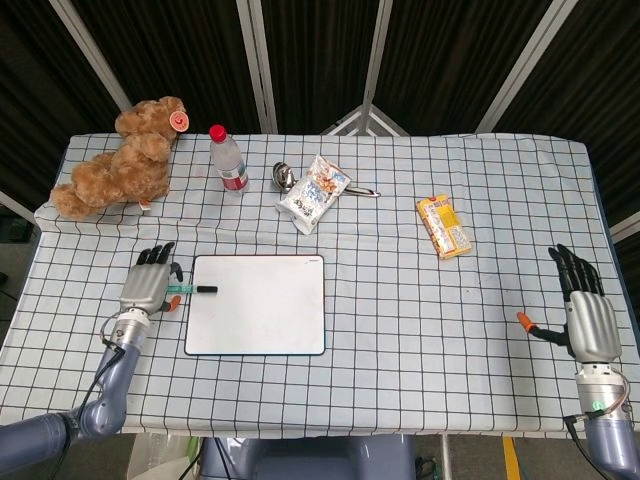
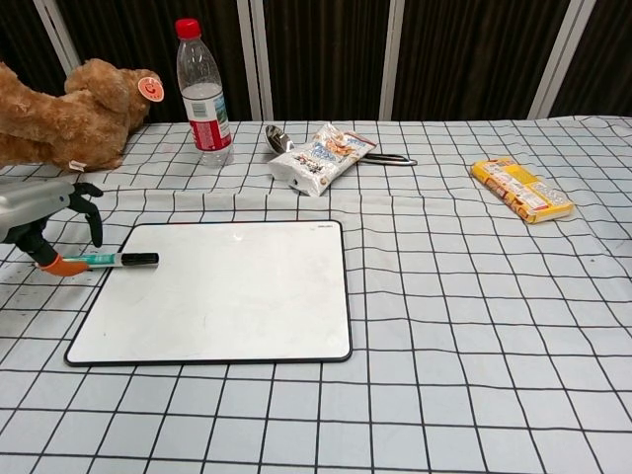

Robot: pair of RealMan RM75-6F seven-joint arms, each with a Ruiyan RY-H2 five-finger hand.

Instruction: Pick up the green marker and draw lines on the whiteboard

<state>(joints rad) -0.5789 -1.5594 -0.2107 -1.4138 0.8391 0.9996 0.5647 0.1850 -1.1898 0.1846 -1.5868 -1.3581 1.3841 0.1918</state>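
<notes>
So we're at the pickup step, nothing drawn yet as far as I can tell: the whiteboard (image 1: 255, 304) looks blank in both views. The marker (image 2: 117, 261) lies flat across the board's left edge, black cap end on the board, green barrel sticking out over the checkered surface (image 1: 420, 330) toward the left hand (image 1: 148, 283).

That left hand is right at the marker's tail end. From the chest view the fingers (image 2: 91, 209) arch down over the barrel while the orange-tipped thumb sits low at the marker's end, touching or very nearly so. Whether it has actually pinched the thing I can't tell; the marker looks like it's lying on the cloth, not lifted. My read is it's just settling in for the grasp.

Next move, I'd guess: close thumb and fingers firmly on the barrel, lift it clear, then tilt it so the tip points down at the board. The cap looks like it's on, which could be a problem for drawing any lines.

The right hand (image 1: 585, 310) is well away at the far right edge, palm down, fingers stretched out and apart, thumb out to the side, holding nothing. It only shows in the head view.
</notes>
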